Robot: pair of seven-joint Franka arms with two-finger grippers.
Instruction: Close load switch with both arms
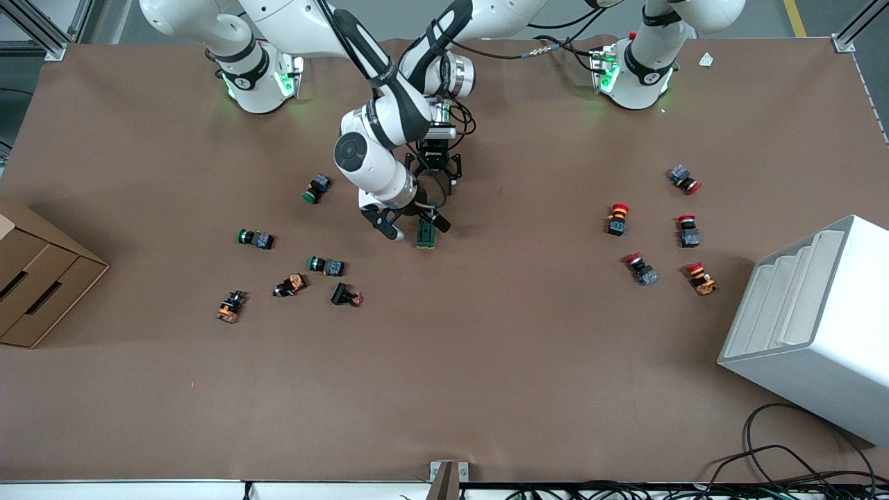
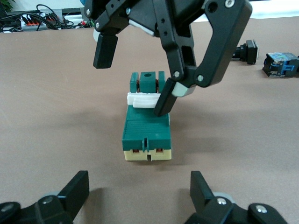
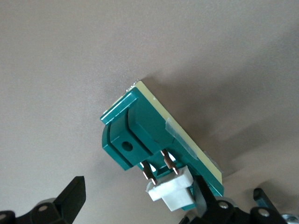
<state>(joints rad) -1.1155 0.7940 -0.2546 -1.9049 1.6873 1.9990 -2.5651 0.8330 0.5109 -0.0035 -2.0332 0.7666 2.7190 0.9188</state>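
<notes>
The load switch is a dark green block with a cream base, lying on the table mid-way between the arms' ends. It shows in the left wrist view and the right wrist view. Its white lever sits at the end away from the cream base. My right gripper is open over that end, straddling it, and one of its fingers touches the lever. My left gripper is open and empty, low over the table just short of the switch's cream end.
Green-capped push buttons and orange ones lie toward the right arm's end, beside a cardboard box. Red-capped buttons lie toward the left arm's end, near a white rack. Two of the buttons show in the left wrist view.
</notes>
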